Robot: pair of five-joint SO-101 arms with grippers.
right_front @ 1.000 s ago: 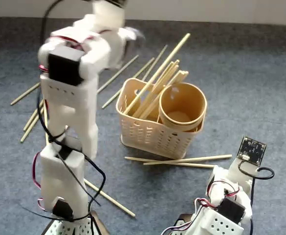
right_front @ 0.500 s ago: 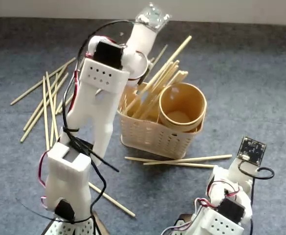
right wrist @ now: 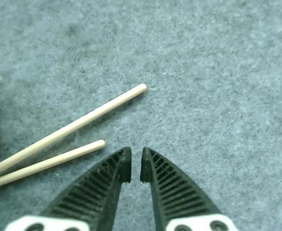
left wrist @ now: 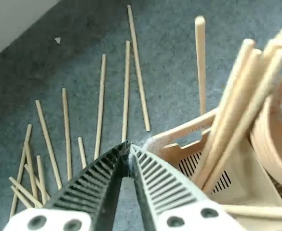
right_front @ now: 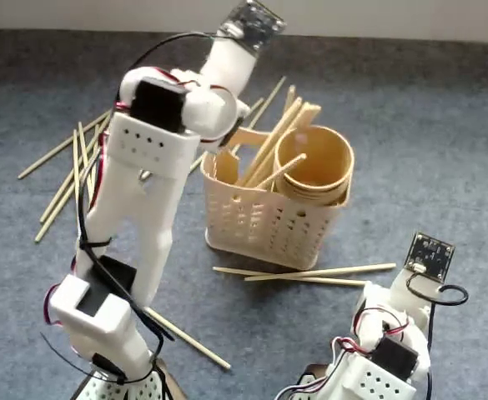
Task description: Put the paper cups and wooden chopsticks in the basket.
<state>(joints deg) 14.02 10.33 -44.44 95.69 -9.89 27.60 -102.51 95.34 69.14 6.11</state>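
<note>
— Grey carpet (right_front: 444, 125) everywhere, and plenty of sticks lying on it. What's different from a second ago?

— The left arm (right_front: 139, 175) has lowered its gripper toward the basket. It now stretches toward the upper middle, its wrist over the left rim of the basket (right_front: 260, 221). The bundle in the basket (right_front: 270, 150) stands steeper, and the long stick that poked toward the upper right no longer juts out. The basket itself looks nudged.

— So a stick went in?

— Probably, though that's my guess. The left gripper (left wrist: 127, 156) has its jaws pressed together with nothing between them, right at the basket's rim.

— And the paper cup (right_front: 314, 162)?

— Already inside, in the basket's right half.

— What's left, then?

— The scatter at the left, a pair of chopsticks (right_front: 310, 272) just below the basket, and a few more elsewhere. The right gripper (right wrist: 136, 166) hangs over the carpet beside that pair's ends, jaws all but closed and empty. Its arm is folded at the lower right.
</note>
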